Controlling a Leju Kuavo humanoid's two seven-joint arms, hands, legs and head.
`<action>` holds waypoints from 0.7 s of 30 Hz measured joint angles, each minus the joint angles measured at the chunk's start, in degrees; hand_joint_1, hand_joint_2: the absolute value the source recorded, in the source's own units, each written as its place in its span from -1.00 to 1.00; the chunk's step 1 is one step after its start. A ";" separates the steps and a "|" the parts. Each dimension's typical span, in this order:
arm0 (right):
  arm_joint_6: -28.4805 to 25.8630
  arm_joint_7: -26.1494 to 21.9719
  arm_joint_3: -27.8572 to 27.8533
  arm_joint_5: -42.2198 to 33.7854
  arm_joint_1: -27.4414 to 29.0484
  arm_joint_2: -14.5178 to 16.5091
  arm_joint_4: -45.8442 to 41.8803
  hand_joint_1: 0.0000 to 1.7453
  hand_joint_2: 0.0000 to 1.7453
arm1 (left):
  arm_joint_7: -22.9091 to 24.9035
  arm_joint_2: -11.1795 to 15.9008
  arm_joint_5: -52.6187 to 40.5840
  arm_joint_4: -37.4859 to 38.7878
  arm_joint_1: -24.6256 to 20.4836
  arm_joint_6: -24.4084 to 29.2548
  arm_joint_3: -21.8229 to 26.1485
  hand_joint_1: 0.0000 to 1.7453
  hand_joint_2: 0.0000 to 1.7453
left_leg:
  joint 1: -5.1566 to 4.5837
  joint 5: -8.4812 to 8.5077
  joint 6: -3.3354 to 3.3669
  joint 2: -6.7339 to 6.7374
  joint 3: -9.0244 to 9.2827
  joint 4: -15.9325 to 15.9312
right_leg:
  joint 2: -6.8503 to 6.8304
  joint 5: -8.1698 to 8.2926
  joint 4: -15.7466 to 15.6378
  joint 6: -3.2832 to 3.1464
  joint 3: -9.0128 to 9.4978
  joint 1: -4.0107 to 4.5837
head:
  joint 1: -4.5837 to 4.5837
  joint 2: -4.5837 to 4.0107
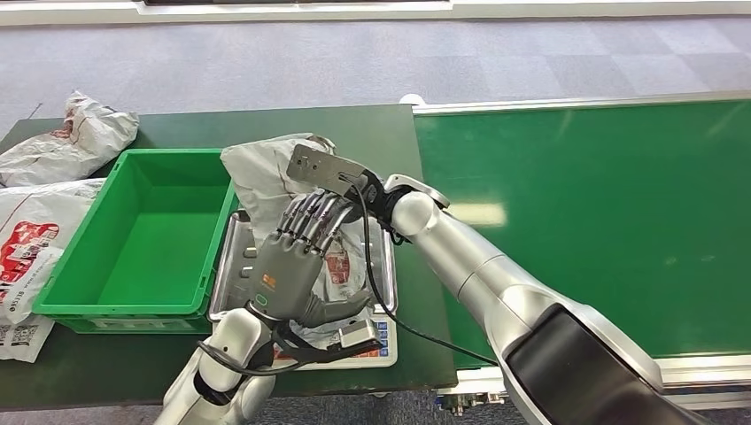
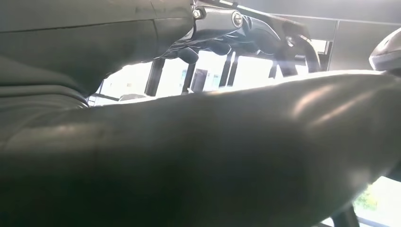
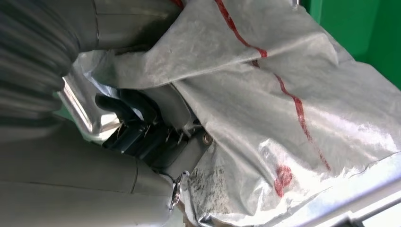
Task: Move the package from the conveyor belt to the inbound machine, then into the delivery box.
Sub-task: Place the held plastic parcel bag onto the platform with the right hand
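Note:
The grey plastic package (image 1: 261,173) with red print lies crumpled on the metal tray (image 1: 227,258) of the inbound scale (image 1: 383,342), its far end leaning over the green delivery box (image 1: 106,310). My right hand (image 1: 347,193) reaches in from the conveyor side. Its dark fingers (image 3: 135,124) are tucked under a fold of the package (image 3: 265,94) and grip it. My left hand (image 1: 297,257) is raised over the tray in front of the package, fingers straight and thumb apart, holding nothing. Close up, the left hand (image 2: 213,156) is a dark blur.
The green conveyor belt (image 1: 602,221) runs along the right, bare. The delivery box has nothing inside. Two more bagged parcels lie at the table's left: a grey one (image 1: 71,133) at the back and a white one (image 1: 27,257) beside the box.

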 joint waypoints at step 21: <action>-8.84 6.44 5.51 10.67 -2.04 -2.85 4.07 -1.00 -1.00 | 1.72 -0.73 -1.03 0.55 -2.35 -1.58 -0.83 -1.00 -1.00 | 0.00 0.00 0.00 0.01 0.00 0.01 | 0.00 0.01 0.00 -0.01 -0.03 0.00 | 0.00 0.00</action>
